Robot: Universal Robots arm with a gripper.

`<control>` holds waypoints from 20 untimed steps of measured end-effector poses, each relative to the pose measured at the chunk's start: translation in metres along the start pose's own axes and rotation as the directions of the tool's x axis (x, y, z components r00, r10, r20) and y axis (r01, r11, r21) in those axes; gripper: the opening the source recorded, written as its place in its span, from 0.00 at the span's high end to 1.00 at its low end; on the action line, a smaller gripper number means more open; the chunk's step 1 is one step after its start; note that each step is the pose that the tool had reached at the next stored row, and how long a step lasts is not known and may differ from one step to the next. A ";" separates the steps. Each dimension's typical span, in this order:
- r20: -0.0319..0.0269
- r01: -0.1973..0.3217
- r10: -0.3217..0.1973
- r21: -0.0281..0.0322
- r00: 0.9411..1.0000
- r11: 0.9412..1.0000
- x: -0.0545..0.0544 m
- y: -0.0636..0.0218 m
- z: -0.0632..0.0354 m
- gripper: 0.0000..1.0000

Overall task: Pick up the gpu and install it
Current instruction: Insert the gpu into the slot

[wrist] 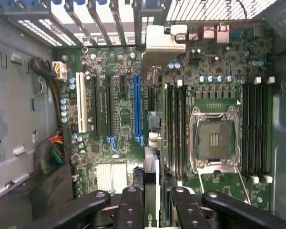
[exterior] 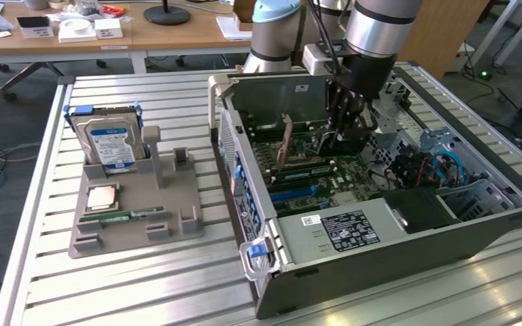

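The end effector [wrist: 154,191] is lowered inside the open computer case [exterior: 478,224], in the upper middle of the exterior view. Its fingers [wrist: 132,200] are clenched on the gpu [wrist: 150,167], which they hold edge-on above the motherboard [wrist: 119,71], just beside the long blue slot [wrist: 137,107]. I cannot tell if the card touches the board. On the exterior view's left, a grey holder [exterior: 184,227] on the table [exterior: 107,292] carries a hard drive [exterior: 111,139] and a RAM stick [exterior: 120,216].
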State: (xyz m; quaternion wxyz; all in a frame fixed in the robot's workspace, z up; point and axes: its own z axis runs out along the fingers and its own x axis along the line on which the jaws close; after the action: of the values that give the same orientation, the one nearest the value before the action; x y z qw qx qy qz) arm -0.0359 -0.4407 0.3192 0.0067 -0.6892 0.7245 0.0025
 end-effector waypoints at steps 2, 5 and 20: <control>0.000 0.000 0.000 0.000 1.000 1.000 0.000 0.0043 0.0001 0.74; 0.000 0.000 0.000 0.000 1.000 1.000 0.000 0.0100 0.0001 0.74; 0.002 0.016 -0.016 0.000 1.000 1.000 0.010 0.0113 0.0031 0.74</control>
State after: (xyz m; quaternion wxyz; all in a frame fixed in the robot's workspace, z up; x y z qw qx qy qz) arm -0.0477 -0.4499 0.3159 0.0072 -0.6949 0.7190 0.0031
